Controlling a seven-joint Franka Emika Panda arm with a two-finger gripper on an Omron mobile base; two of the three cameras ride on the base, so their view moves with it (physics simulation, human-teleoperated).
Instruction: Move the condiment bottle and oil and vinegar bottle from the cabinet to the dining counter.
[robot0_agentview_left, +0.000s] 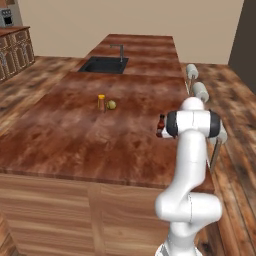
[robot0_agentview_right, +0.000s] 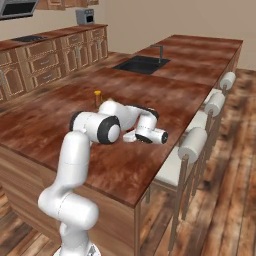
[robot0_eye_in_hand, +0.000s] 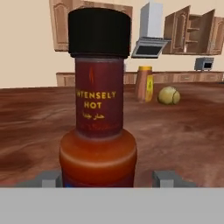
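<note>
The slim dark red-brown hot-sauce bottle with a dark cap (robot0_eye_in_hand: 99, 100), standing upright on the glossy reddish-brown wood-grain counter (robot0_eye_in_hand: 183, 131), carries yellow capitals on its neck label reading "INTENSELY HOT". Under these runs a smaller yellow line, possibly Arabic script, too blurred to read. The short orange-yellow jar (robot0_eye_in_hand: 145, 83) behind shows a mark that cannot be read.

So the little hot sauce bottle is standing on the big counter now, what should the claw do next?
Probably back straight away: the condiment bottle stands upright on the dining counter, and the claw's fingertips sit apart on either side of it, seemingly clear of the glass.
</note>
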